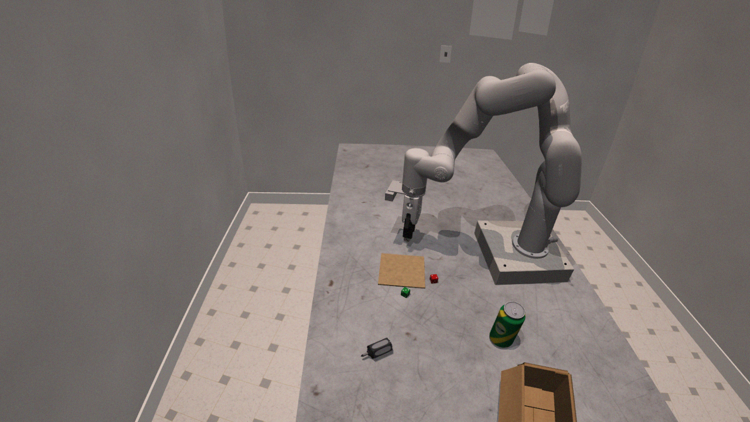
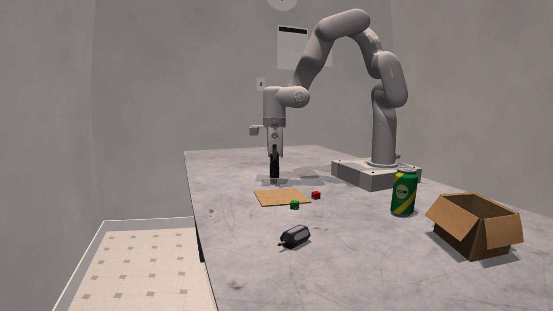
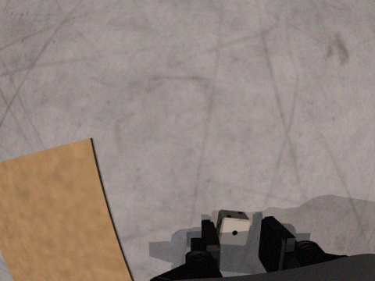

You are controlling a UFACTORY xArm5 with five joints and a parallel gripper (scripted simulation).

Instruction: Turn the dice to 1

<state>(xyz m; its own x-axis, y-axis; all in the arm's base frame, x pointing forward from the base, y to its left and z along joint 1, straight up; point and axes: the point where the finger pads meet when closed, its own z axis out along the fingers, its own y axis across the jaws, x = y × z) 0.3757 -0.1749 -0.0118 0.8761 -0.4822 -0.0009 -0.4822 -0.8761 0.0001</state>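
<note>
The white die sits on the table behind the mat, with a single pip on its top face in the wrist view. My gripper is low over it, partly open, with a finger on each side of the die and a visible gap to the right finger. The green die is on the table at the mat's front edge. The red die is off the mat's right side. Their top numbers are too small to read surely. The tan mat bears no die.
A black screwdriver-like tool lies in front of the green die. A green and yellow can stands front right, with an open cardboard box in front of it. The robot's base is at the right.
</note>
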